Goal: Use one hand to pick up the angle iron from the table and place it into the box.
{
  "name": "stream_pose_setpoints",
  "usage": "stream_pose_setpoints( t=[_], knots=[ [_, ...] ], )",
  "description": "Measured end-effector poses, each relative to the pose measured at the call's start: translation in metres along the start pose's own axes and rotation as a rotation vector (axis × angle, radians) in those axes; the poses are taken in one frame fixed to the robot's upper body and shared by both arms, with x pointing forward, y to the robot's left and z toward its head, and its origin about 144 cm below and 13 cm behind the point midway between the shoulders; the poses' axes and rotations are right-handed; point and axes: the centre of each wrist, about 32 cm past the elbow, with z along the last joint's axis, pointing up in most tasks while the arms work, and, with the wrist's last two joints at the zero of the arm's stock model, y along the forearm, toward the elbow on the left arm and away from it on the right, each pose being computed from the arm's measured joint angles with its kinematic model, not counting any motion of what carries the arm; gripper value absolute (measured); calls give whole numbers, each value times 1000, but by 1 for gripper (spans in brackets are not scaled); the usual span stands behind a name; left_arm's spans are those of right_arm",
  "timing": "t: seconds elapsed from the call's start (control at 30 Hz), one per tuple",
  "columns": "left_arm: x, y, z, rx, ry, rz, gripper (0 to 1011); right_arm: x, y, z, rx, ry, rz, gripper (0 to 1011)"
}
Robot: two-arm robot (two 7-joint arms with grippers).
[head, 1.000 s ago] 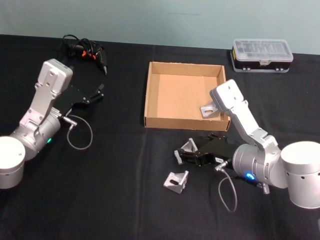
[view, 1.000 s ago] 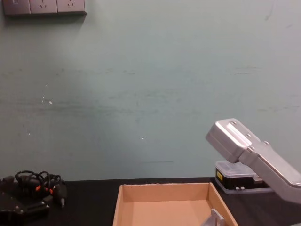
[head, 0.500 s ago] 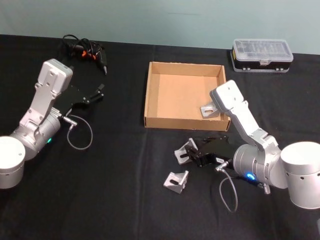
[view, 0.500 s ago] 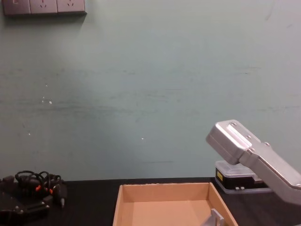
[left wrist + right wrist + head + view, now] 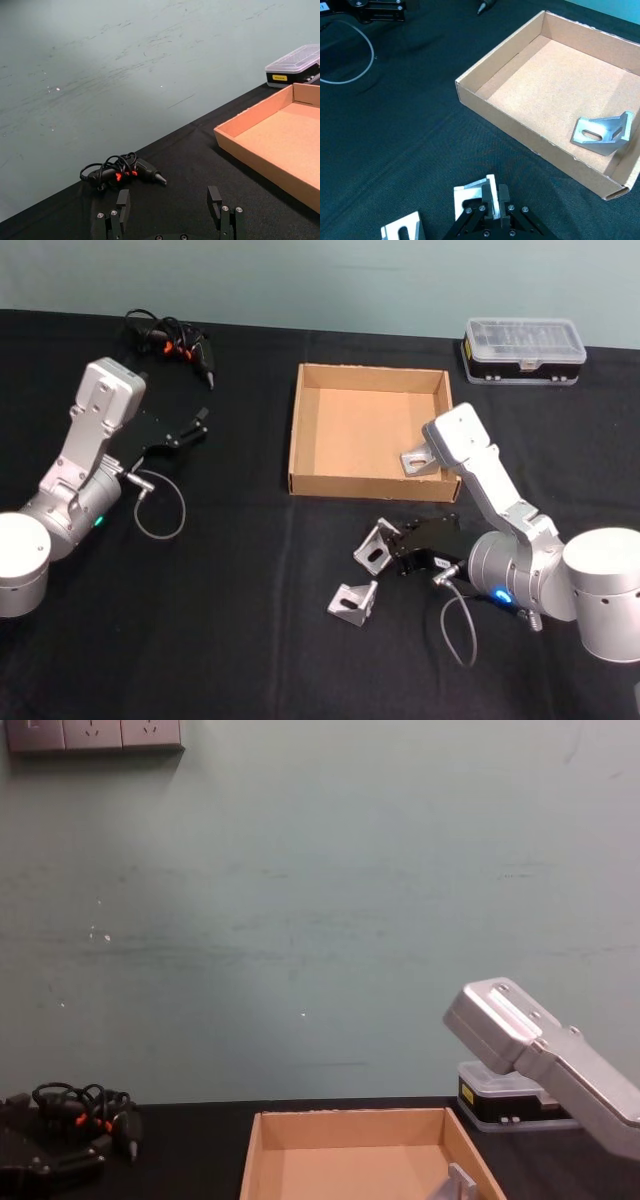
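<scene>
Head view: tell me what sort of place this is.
Probably a robotics test bench, not a home: a black table against a bare wall with power sockets, the right gripper shut on an angle iron near the box, the left gripper parked open, and a parts case.

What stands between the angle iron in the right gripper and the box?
Nothing visible does: the right gripper need only lift the angle iron over the low near wall of the box. The left gripper sits far off.
</scene>
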Motion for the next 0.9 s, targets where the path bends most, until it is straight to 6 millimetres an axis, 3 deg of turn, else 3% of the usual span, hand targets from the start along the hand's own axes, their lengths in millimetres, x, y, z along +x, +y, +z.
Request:
stream_pose_setpoints(
  t=[0.37,0.9],
  knots=[
    [0,0,0,0,0,0,1011,0,-10,3,56,-3,-14,80],
    [0,0,0,0,0,0,1011,13,-63,42,281,-69,-86,80]
  ],
)
